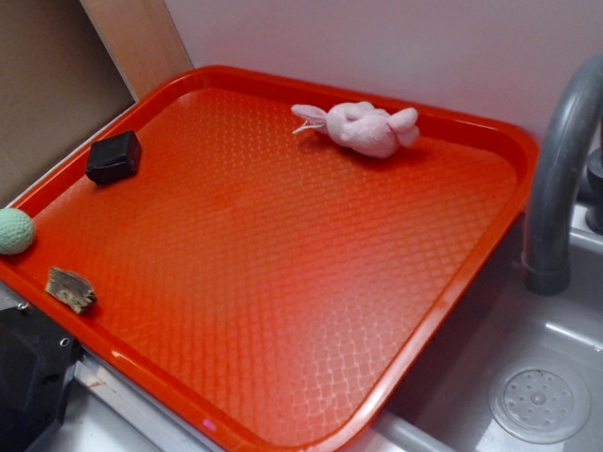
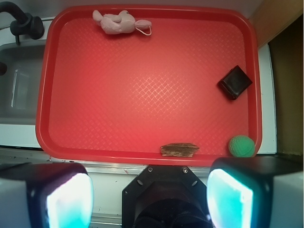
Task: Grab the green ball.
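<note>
The green ball is small, pale mint and knitted. It rests on the orange tray at its left corner, against the rim. In the wrist view the green ball sits at the tray's near right corner, just past my right finger. My gripper is open and empty, held high above the counter just off the tray's near edge. Its two fingers stand wide apart. In the exterior view only a black part of the arm shows at the lower left.
On the tray lie a black block, a brown ragged scrap and a pink plush bunny. A grey faucet and a sink with a drain are to the right. A wall stands behind.
</note>
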Controlling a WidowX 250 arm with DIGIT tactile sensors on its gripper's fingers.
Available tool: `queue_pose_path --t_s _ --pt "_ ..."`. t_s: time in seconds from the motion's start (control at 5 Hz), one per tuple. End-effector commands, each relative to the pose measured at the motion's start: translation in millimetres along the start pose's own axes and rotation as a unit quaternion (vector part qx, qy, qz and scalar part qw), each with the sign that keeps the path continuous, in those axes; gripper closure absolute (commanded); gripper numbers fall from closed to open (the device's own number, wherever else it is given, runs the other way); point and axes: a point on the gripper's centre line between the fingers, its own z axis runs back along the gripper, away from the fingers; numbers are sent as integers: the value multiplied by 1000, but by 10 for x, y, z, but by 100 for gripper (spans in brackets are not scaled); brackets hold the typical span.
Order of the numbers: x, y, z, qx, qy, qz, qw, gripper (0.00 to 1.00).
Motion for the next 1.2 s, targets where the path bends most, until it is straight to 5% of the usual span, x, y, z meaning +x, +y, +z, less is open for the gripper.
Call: queue_pose_path --t_s 0.0,0.2,0.6,0.8,1.0 --pt "0 0 0 0 0 0 1000 0" --pt "164 436 -507 54 26 94 994 0" --pt "30 923 -1149 114 43 222 968 0" --pt "-89 1198 -1487 172 64 222 958 0" --pt "-203 1362 -1696 184 77 220 955 0"
